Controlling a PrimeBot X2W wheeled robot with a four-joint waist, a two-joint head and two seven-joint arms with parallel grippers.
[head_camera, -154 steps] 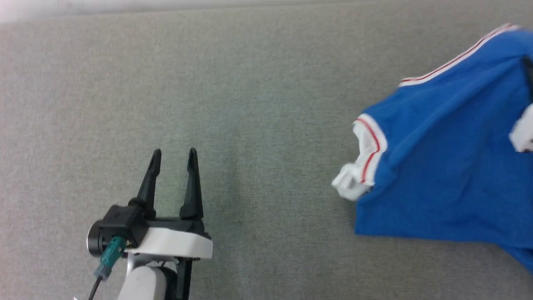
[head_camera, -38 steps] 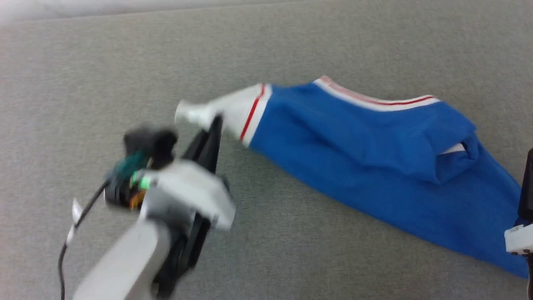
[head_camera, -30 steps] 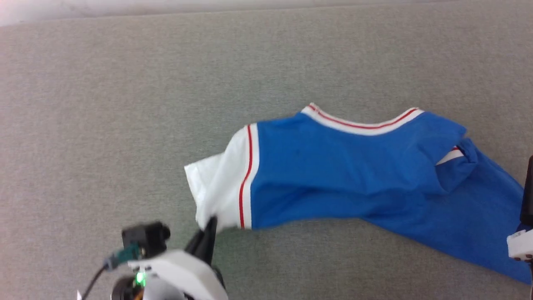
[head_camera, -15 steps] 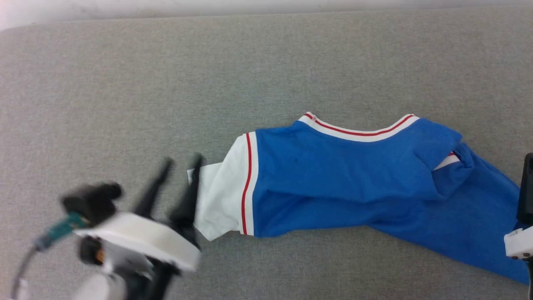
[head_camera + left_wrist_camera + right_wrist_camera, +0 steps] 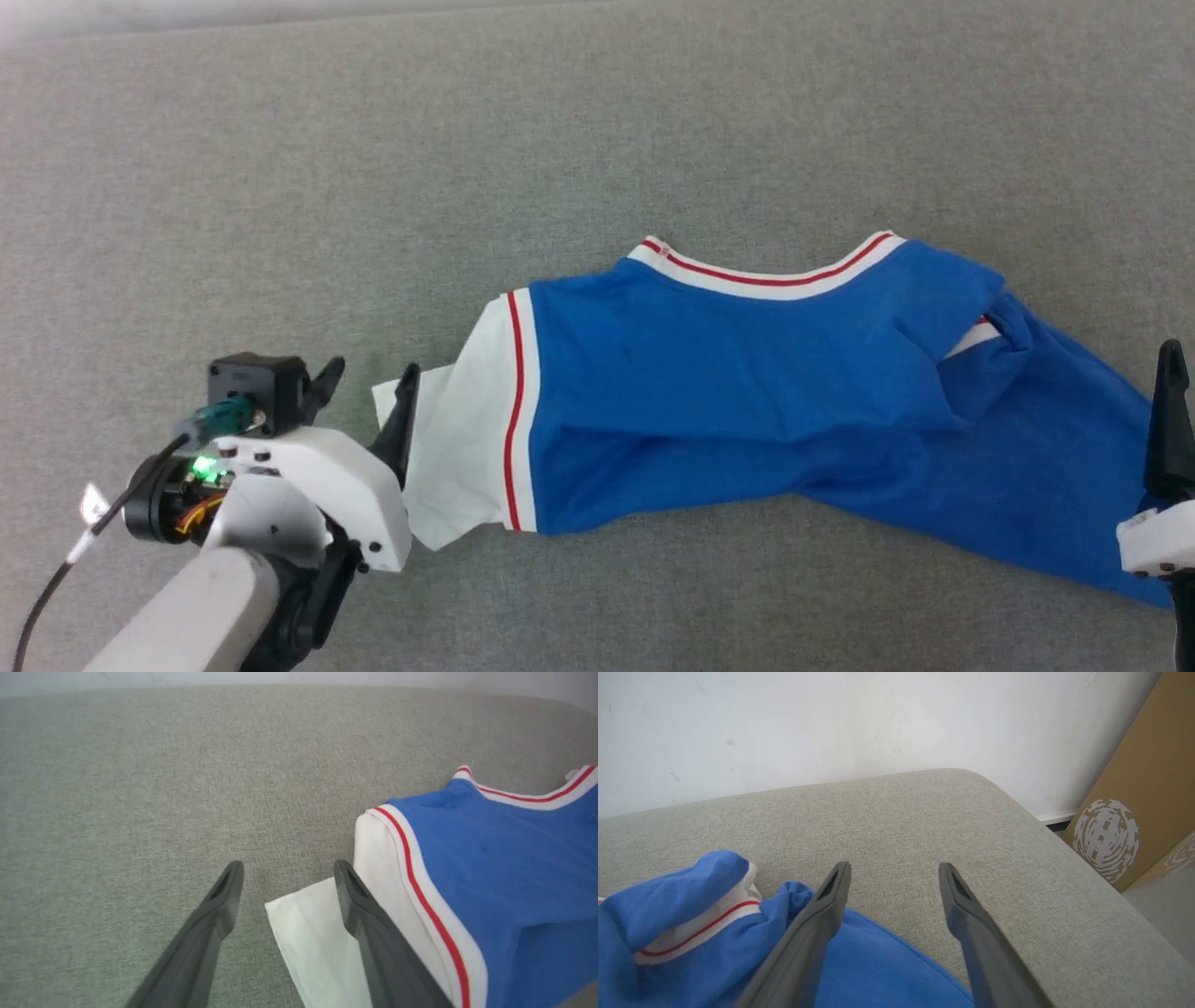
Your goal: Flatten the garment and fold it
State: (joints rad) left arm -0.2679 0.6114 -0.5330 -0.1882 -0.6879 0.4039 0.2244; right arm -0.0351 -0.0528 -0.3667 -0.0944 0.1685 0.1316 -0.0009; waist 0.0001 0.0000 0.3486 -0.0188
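The garment [image 5: 747, 373], bright blue with red-striped white trim, lies stretched crosswise on the grey surface, bunched and creased at its right end. Its white sleeve [image 5: 457, 457] lies flat at the left end. My left gripper [image 5: 370, 375] stands open just left of that sleeve, holding nothing. In the left wrist view the sleeve's corner [image 5: 303, 933] reaches in between the fingers of the left gripper [image 5: 288, 870], beside the right one. My right gripper [image 5: 894, 868] is open above the garment's blue right end [image 5: 887, 970]. One of its fingers [image 5: 1169, 429] shows at the head view's right edge.
The grey fabric-covered surface [image 5: 467, 140] stretches wide behind and left of the garment. A white wall [image 5: 831, 718] bounds its far side. Its rounded right edge [image 5: 1064, 858] drops off toward a brown cardboard box [image 5: 1134, 812] standing on the floor.
My left gripper pulled the white sleeve leftward, then opened and let it go. The sleeve now lies flat. The right gripper has opened at the right end.
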